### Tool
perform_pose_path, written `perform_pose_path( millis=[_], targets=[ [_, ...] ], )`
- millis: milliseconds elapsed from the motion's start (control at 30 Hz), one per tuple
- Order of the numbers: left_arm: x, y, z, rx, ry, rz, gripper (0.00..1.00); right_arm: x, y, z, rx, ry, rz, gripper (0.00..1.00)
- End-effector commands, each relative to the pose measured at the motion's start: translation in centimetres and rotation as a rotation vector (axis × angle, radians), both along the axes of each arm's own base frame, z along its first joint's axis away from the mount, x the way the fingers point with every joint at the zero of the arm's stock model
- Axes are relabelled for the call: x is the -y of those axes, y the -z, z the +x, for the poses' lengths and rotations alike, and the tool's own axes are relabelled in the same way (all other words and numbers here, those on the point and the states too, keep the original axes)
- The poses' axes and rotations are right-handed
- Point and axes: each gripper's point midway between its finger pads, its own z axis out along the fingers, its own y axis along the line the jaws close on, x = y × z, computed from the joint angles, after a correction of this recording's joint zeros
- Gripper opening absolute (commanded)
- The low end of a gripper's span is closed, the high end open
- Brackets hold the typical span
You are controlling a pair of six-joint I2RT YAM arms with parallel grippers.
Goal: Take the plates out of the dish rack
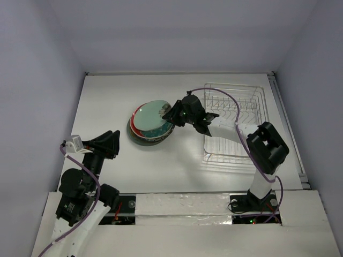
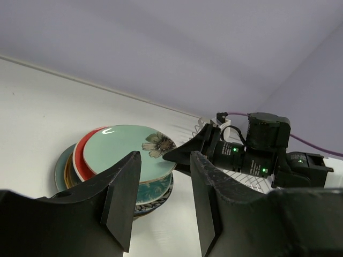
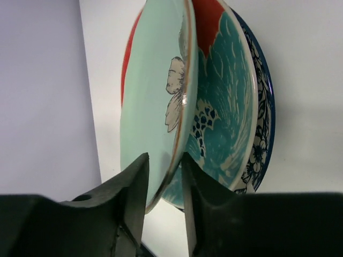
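While right gripper (image 3: 163, 167) pinches glossy mint plate (image 3: 150, 101) | round stack (image 3: 228, 118) beneath

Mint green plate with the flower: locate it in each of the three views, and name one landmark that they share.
Top external: mint green plate left of centre, lying uppermost.
Left wrist: left of centre, just above the open left fingers.
Right wrist: edge-on, upper centre, its rim between the right fingers.
Shared landmark: the red plate directly beneath it.

Blk arms (image 1: 265, 147) & fingers (image 2: 123, 198), purple cables (image 2: 316, 145), green LEDs (image 2: 234, 150).
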Motion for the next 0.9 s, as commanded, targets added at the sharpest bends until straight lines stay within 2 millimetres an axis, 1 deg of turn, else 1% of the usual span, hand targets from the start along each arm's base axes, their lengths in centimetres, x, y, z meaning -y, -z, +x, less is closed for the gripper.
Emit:
perform_pose_path(
  millis=[0,33,67,100,133,167,200,233,267,300,333,367,400,433,500,533,567,600,633,667,733,767,800,833,867],
  targets=[
    [0.1,-1.0,-0.1,0.029,0.009,-0.014,0.39,-1.8,-5.3,0.1,0.120,-0.034,0.097,0.37],
    [0.1,-1.1,-0.2,0.033,0.009,-0.018,0.39,-1.6,-5.1,0.0,0.117,-0.037,0.085,0.39],
    [0.1,-1.1,-0.2,0.034,0.009,-0.016,0.39,-1.4,-5.0,-0.2,0.116,-0.040,0.075,0.43],
    [0.1,-1.1,-0.2,0.033,0.009,-0.018,0.39,-1.5,-4.4,-0.8,0.106,-0.059,0.050,0.46],
    [0.1,-1.1,-0.2,0.034,0.009,-0.016,0.39,-1.4,-4.1,-1.0,0.101,-0.064,0.036,0.48],
    [0.1,-1.2,-0.2,0.036,0.009,-0.018,0.39,-1.1,-4.2,-1.2,0.101,-0.069,0.023,0.54],
    [0.1,-1.2,-0.3,0.038,0.009,-0.019,0.39,-0.6,-3.6,-1.6,0.093,-0.077,-0.018,0.58],
    [0.1,-1.1,-0.3,0.036,0.009,-0.019,0.39,-0.5,-3.7,-2.1,0.097,-0.085,-0.035,0.60],
    [0.0,-1.2,-0.3,0.039,0.009,-0.021,0.39,-0.1,-3.8,-2.2,0.103,-0.080,-0.055,0.69],
    [0.0,-1.2,-0.3,0.039,0.009,-0.021,0.39,1.0,-4.1,-2.5,0.109,-0.069,-0.094,0.74],
    [0.0,-1.2,-0.3,0.039,0.009,-0.021,0.39,1.4,-4.3,-2.7,0.116,-0.066,-0.110,0.77],
    [0.0,-1.3,-0.4,0.041,0.009,-0.022,0.39,1.6,-4.7,-3.3,0.128,-0.075,-0.121,0.82],
    [0.0,-1.3,-0.4,0.043,0.009,-0.021,0.39,2.5,-4.4,-3.3,0.132,-0.055,-0.163,0.84],
    [0.0,-1.2,-0.4,0.040,0.009,-0.020,0.39,3.2,-5.5,-3.7,0.151,-0.048,-0.166,0.84],
    [0.0,-1.2,-0.4,0.042,0.009,-0.021,0.39,4.5,-6.0,-4.0,0.170,-0.030,-0.205,0.85],
    [0.0,-1.2,-0.4,0.041,0.009,-0.022,0.39,5.5,-7.4,-4.5,0.200,-0.016,-0.202,0.84],
    [0.0,-1.2,-0.4,0.040,0.009,-0.021,0.39,6.3,-8.1,-4.7,0.219,-0.002,-0.214,0.73],
    [0.0,-1.2,-0.3,0.039,0.009,-0.019,0.40,6.8,-8.5,-5.7,0.238,-0.004,-0.241,0.57],
    [0.0,-1.3,-0.4,0.041,0.009,-0.022,0.40,9.1,-11.0,-6.1,0.307,0.082,-0.248,0.36],
    [0.0,-1.3,-0.4,0.043,0.009,-0.021,0.41,10.3,-12.3,-6.7,0.351,0.113,-0.251,0.00],
    [0.0,-1.3,-0.4,0.044,0.008,-0.018,0.46,13.0,-14.9,-7.8,0.443,0.179,-0.251,0.00],
    [0.0,-1.4,-0.4,0.045,0.008,-0.018,0.48,15.3,-17.1,-9.6,0.504,0.206,-0.200,0.00],
    [0.0,-1.4,-0.4,0.043,0.007,-0.013,0.50,16.8,-18.4,-10.3,0.555,0.234,-0.187,0.00],
    [0.0,-1.2,-0.3,0.034,0.007,-0.008,0.56,18.3,-19.2,-11.1,0.584,0.264,-0.167,0.00],
    [0.0,-1.3,-0.4,0.034,0.007,-0.008,0.58,20.6,-20.4,-12.8,0.630,0.300,-0.112,0.00]
  ],
)
